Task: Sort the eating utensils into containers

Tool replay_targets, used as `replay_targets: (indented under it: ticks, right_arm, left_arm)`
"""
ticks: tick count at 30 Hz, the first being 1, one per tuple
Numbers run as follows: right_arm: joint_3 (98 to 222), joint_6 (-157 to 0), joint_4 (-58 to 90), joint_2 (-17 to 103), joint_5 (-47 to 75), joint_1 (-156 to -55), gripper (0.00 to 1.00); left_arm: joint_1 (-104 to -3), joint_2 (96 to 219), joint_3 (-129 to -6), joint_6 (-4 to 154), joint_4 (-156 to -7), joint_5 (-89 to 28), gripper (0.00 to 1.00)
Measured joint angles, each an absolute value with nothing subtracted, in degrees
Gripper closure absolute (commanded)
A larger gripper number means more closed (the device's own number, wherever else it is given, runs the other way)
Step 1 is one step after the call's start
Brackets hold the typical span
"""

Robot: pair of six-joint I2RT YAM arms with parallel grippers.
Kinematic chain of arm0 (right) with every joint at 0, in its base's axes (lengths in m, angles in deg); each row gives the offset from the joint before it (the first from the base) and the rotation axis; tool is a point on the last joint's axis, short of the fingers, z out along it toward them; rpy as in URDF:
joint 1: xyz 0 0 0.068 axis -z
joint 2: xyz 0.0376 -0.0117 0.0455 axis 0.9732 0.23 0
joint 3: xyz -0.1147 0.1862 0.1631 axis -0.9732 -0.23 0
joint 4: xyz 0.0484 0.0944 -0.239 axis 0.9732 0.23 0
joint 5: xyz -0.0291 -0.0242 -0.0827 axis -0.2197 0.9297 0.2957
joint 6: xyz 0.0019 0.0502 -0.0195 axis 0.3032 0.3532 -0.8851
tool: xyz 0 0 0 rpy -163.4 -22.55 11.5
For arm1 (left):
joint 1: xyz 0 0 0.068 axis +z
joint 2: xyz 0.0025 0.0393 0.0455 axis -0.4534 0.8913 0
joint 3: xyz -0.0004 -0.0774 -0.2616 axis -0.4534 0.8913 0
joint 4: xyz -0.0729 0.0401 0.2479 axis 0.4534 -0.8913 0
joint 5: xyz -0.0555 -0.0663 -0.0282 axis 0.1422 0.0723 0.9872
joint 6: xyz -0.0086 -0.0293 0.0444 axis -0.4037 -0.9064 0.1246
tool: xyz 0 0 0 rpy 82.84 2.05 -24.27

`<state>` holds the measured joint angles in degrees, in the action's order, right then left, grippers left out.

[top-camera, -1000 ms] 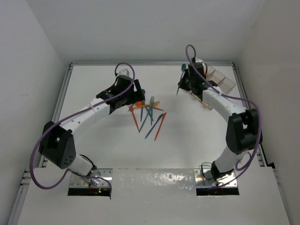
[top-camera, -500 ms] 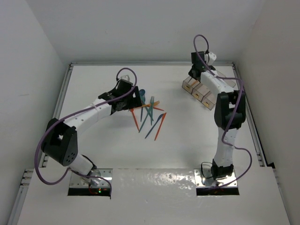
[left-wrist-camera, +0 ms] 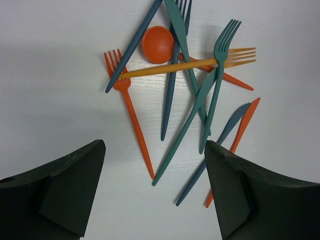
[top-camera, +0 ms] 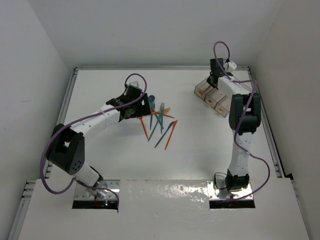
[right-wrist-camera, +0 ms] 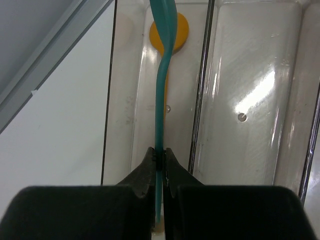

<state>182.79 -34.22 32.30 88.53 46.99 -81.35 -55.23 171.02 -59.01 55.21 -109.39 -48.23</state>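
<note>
Top view: left gripper is hovering at the left edge of the pile of thin teal, blue and orange plastic utensils lying on the white table. The arm is covering its jaws here. Right gripper is reaching over the far end of the tray of three clear brownish plastic bins; whatever it is holding is too small to make out.

Left wrist view: left jaws are standing wide apart, gripping nothing, above the pile. Long orange plastic fork is pointing its handle between the fingers. Utensils are crossing each other, several getting cut off at the top edge.

Right wrist view: right jaws are clamping the thin handle of a teal plastic utensil over the leftmost bin, above a round yellow-orange spoon bowl. Its head is getting cut off, type unclear
</note>
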Motion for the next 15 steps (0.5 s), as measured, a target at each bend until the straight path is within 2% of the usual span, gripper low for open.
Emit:
replay_targets:
  ticks: [4,6,8,12,13,15]
  right_arm:
    - [183.4,-33.8,31.7,89.1,45.9,-80.6,1.00]
    - [184.5,-33.8,31.8,90.2,45.4,-80.3,0.97]
    - [185.3,-33.5,31.8,91.3,44.5,-80.3,0.86]
    - [185.4,-33.0,32.2,92.7,42.9,-80.3,0.77]
    - [185.4,-33.0,32.3,93.0,42.6,-80.3,0.70]
    - [185.4,-32.9,32.1,93.2,41.9,-80.3,0.65]
  left_arm:
    - [-55.2,171.8,-59.0,55.4,-109.4,-48.2,0.22]
    - [-55.2,172.4,-59.1,55.8,-109.4,-48.3,0.23]
    - [-55.2,173.3,-59.2,56.1,-109.5,-48.4,0.26]
    - [-55.2,176.1,-60.7,56.8,-110.1,-48.7,0.34]
    - [-55.2,176.6,-61.0,57.1,-110.0,-48.8,0.36]
    - [-55.2,177.3,-61.4,57.7,-110.0,-49.0,0.39]
